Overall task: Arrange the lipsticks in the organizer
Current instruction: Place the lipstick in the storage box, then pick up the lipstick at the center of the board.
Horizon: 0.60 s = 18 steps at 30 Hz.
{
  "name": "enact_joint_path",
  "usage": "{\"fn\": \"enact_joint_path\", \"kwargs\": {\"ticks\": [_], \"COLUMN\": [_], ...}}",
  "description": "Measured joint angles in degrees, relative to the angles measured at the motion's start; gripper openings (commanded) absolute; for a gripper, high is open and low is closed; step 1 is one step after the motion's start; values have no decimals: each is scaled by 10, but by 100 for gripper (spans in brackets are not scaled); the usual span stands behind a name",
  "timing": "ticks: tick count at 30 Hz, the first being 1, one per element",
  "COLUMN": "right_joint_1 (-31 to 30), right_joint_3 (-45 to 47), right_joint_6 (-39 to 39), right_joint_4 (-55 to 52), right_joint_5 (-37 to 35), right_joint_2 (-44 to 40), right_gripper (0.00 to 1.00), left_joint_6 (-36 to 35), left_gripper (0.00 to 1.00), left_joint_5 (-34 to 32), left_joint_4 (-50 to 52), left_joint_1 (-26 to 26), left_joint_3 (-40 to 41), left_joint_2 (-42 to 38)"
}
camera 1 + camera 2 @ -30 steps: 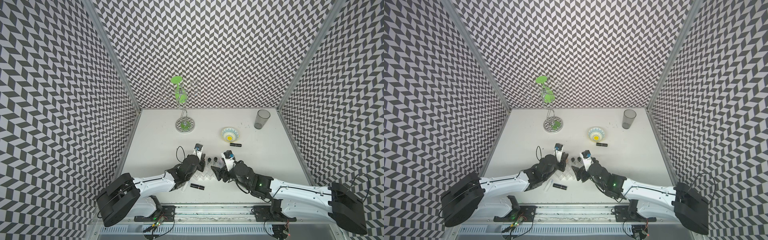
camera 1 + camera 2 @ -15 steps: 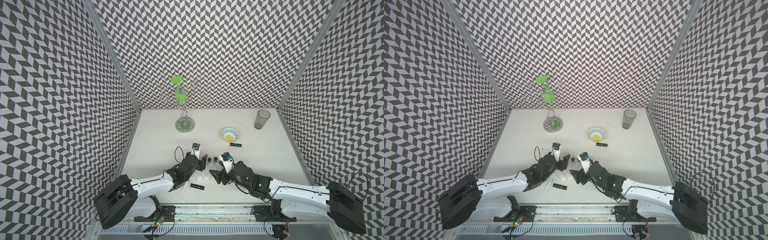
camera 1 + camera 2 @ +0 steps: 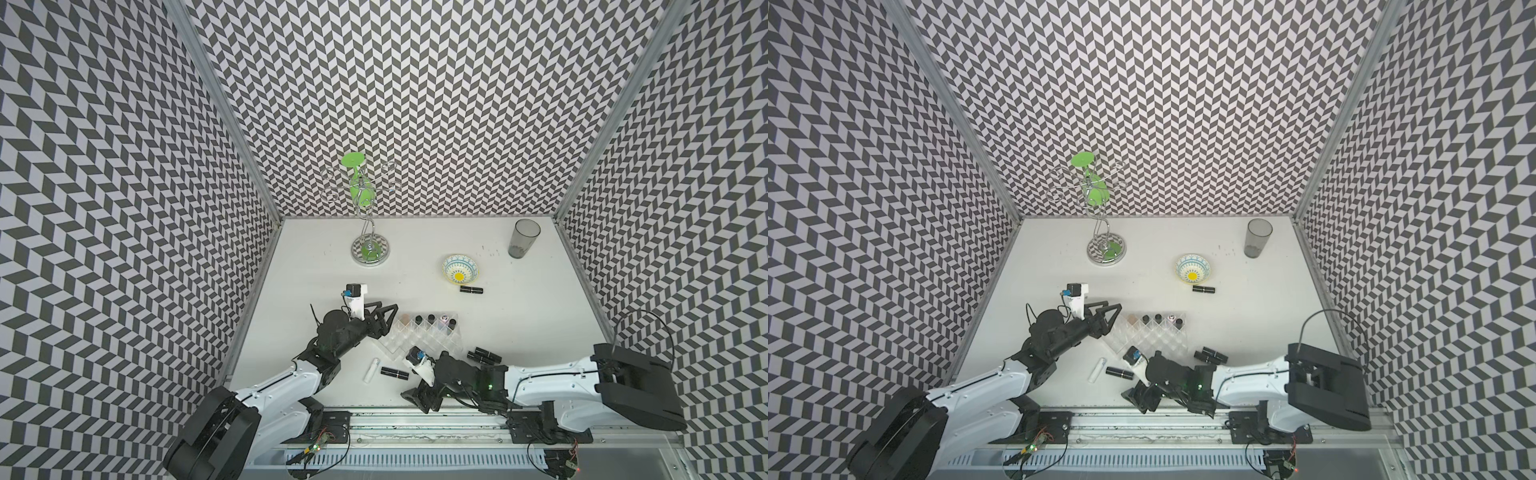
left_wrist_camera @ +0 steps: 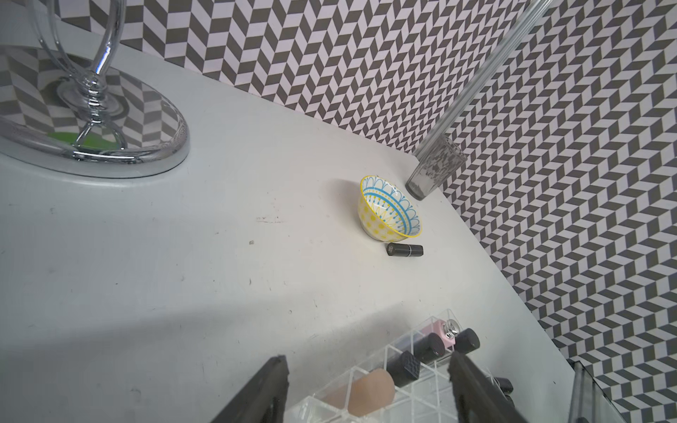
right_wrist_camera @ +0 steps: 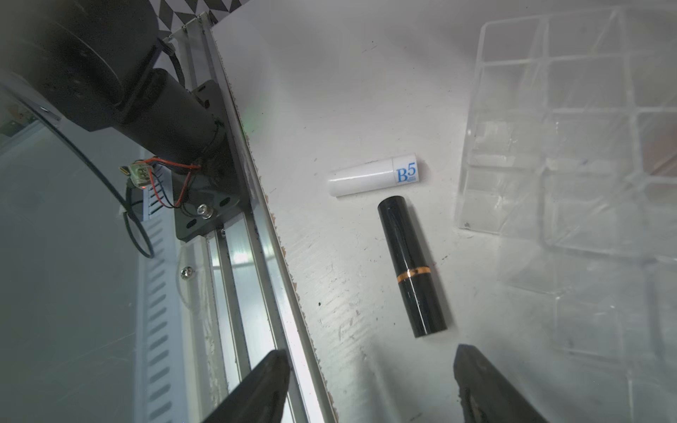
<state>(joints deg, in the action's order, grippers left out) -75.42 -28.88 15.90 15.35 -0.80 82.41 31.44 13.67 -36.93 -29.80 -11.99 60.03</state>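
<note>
The clear organizer stands mid-table, its back row holding a beige lipstick, three black ones and a pink one. My left gripper is open and empty at the row's left end, just left of the beige tube. A white tube and a black lipstick lie in front of the organizer. My right gripper is open and empty at the table's front edge, just short of the black one. Two black lipsticks lie right of the organizer.
Another black lipstick lies beside a patterned bowl. A grey tumbler stands at the back right and a chrome stand with green pieces at the back. The metal rail runs along the front edge.
My left gripper has opened and drawn back to the left of the organizer. My right gripper has swung away from the organizer down to the front edge, narrowing a little.
</note>
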Motion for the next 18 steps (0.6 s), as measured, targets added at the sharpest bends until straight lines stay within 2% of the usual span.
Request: {"fn": "enact_joint_path", "kwargs": {"ticks": [10, 12, 16, 18], "right_joint_1": [-2, -2, -2, -2], "right_joint_3": [-74, -84, -101, -107], "right_joint_6": [-24, -28, -33, -36], "right_joint_4": [-10, -15, -29, -33], "right_joint_5": [-30, -36, -49, -55], "right_joint_2": [104, 123, 149, 154], "right_gripper": [73, 66, 43, 41], "left_joint_6": [-5, -7, -10, -10], "left_gripper": [73, 73, 73, 72], "left_joint_5": [-16, -26, -36, -35], "left_joint_4": [15, 25, 41, 45], "left_joint_1": [3, 3, 3, 3], "left_joint_3": [6, 11, 13, 13], "left_joint_2": [-61, -76, -100, -106]}}
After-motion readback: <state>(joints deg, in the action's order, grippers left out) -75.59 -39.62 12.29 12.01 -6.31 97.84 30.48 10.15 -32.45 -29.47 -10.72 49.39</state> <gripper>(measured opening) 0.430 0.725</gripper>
